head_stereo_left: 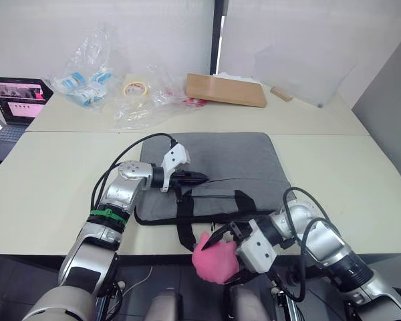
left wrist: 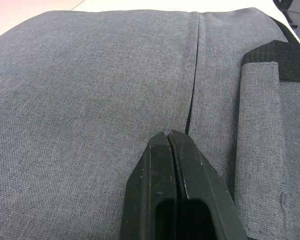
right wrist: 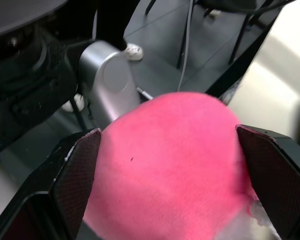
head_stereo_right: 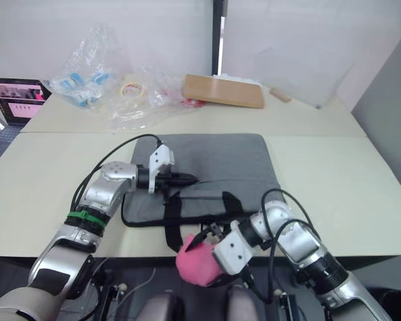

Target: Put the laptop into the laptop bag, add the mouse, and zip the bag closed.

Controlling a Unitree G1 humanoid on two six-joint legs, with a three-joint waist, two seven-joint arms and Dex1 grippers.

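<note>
The left tool (head_stereo_left: 199, 177) has its two black fingers (left wrist: 172, 165) pressed flat together with nothing between them. It lies low over the laptop bag (head_stereo_left: 214, 175), tips near the dark zip line (left wrist: 191, 100) that runs across the grey fabric. A black strap handle (head_stereo_left: 244, 198) lies on the bag just beside the tool, and another strap (head_stereo_left: 183, 231) trails over the near edge of the worktop (head_stereo_left: 47, 180).

The right tool (head_stereo_left: 220, 249) sits off the near edge of the worktop, below the bag's front edge. Its fingers (right wrist: 75, 172) are spread around a pink fluffy ball (head_stereo_left: 215, 261) and pinch it from both sides; the ball bulges between the two pads in the right wrist view.

The laptop bag lies flat in the middle of the worktop, lengthwise from left to right. Whether anything is inside it cannot be told.

Farther back, on a second worktop (head_stereo_left: 307, 117) butted against the first, lie crumpled clear plastic bags (head_stereo_left: 87, 77), a roll of tape (head_stereo_left: 134, 89) and a flat brown board (head_stereo_left: 225, 90). At the far left a small dark laptop (head_stereo_left: 15, 100) stands open with a lit pink screen.
</note>
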